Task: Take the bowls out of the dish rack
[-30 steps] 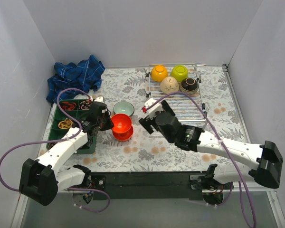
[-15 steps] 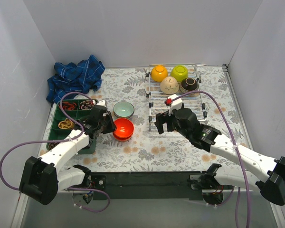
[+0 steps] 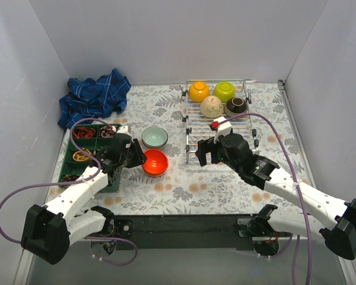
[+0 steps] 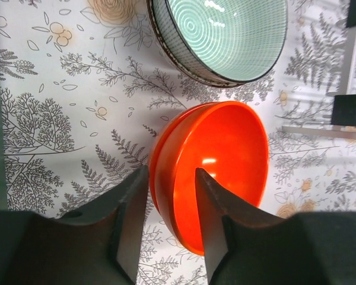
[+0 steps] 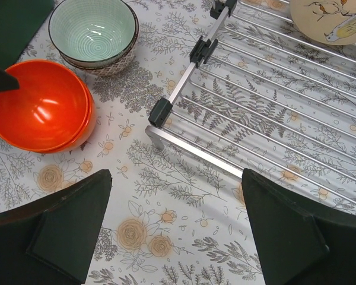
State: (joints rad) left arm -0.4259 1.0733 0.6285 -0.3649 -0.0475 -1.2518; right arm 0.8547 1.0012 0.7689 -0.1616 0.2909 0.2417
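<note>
Two red-orange bowls (image 3: 155, 162) sit stacked on the floral table left of the dish rack (image 3: 202, 127). My left gripper (image 4: 171, 222) is partly open astride the near rim of the red-orange stack (image 4: 225, 160), one finger outside and one inside. A pale blue-green bowl (image 3: 155, 137) stands just behind, nested in a white patterned bowl (image 5: 110, 66). The rack's far end holds orange-yellow (image 3: 199, 91), lime green (image 3: 224, 91), speckled beige (image 3: 212, 106) and dark brown (image 3: 236, 106) bowls. My right gripper (image 5: 175, 175) is open and empty, hovering over the table at the rack's near left corner (image 5: 190, 151).
A green compartment tray (image 3: 83, 148) with small items lies under my left arm. A crumpled blue cloth (image 3: 95, 98) lies at the back left. White walls close in three sides. Purple cables loop from both arms.
My left gripper has lowered the upper red-orange bowl into the other one. My right gripper has swung right, from beside the red bowls to the rack's near left corner.
</note>
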